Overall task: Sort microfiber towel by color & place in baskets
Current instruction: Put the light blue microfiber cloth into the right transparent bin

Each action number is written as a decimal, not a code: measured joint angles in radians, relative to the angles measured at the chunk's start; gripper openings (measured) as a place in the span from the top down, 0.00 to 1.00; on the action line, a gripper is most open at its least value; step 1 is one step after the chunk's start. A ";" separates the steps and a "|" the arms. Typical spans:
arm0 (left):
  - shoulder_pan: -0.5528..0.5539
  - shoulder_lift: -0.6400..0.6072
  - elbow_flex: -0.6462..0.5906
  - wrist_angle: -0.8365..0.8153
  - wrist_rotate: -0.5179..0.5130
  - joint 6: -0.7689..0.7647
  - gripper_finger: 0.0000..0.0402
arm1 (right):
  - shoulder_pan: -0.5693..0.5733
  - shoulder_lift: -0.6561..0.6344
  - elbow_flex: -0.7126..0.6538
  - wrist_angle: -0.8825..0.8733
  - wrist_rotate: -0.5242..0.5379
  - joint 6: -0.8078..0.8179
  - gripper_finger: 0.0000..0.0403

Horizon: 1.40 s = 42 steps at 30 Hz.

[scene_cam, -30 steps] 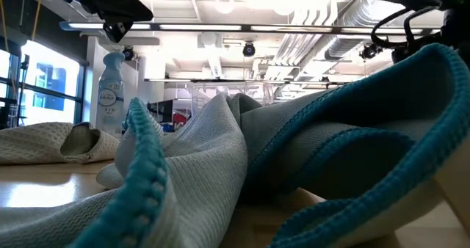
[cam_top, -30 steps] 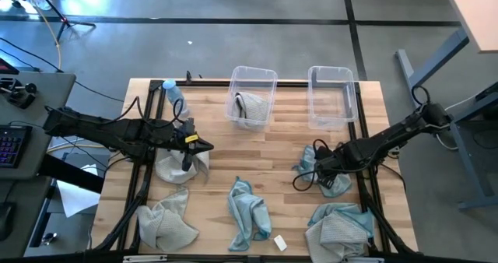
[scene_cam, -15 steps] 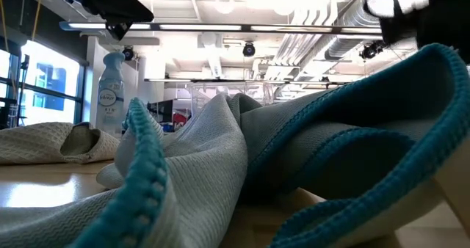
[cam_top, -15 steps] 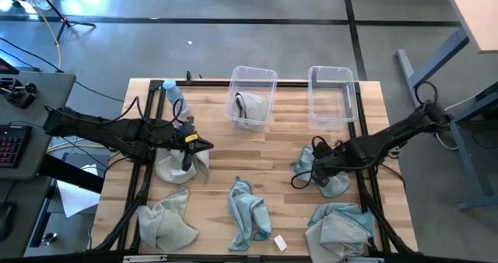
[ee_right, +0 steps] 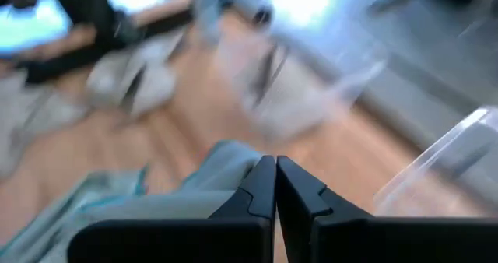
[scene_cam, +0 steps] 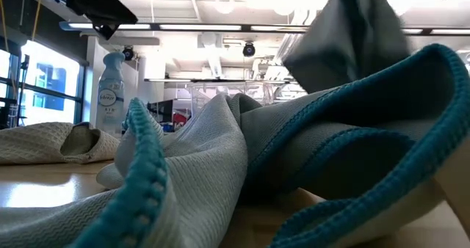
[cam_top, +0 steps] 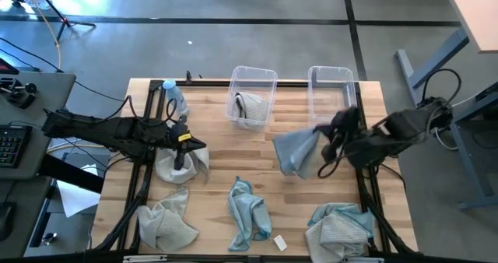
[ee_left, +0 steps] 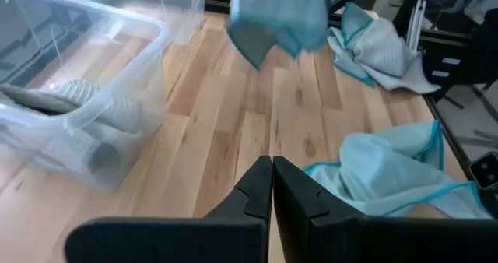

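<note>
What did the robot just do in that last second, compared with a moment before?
The right gripper, shut on a blue towel, has lifted it off the table's right side and swung it up toward the two clear baskets; it now hangs in the air. The left gripper stayed shut over the grey towel on the left. The grey towel in the left basket, the empty right basket and the other towels did not move.

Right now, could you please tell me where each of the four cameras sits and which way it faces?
High view: above, straight down on the table; both arms show.
Low view: table-top height, level across a teal-edged towel; an arm's underside shows.
Left wrist view: over the left gripper, facing right across the table.
Right wrist view: over the right gripper, clamping the lifted blue towel.
Shared: high, low and left wrist views all show that towel hanging.
</note>
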 joint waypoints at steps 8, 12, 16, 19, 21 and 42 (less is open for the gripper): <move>0.000 -0.006 0.000 -0.009 0.016 -0.013 1.00 | -0.143 0.000 0.218 -0.033 0.258 -0.286 1.00; 0.000 -0.006 0.000 -0.009 0.008 -0.012 1.00 | -0.275 0.000 0.315 -0.044 0.261 -0.443 1.00; 0.000 -0.006 0.000 -0.008 0.007 0.001 1.00 | -0.429 -0.006 0.380 -0.134 0.165 -0.512 1.00; 0.000 -0.006 0.000 0.001 -0.002 -0.032 1.00 | -0.542 -0.025 0.362 -0.224 0.081 -0.508 1.00; 0.000 -0.006 0.000 0.013 -0.011 -0.048 1.00 | -0.604 -0.052 0.312 -0.229 0.023 -0.529 1.00; 0.000 -0.006 0.000 0.132 -0.069 -0.033 1.00 | -1.309 -0.146 -0.252 0.285 -0.537 -0.919 1.00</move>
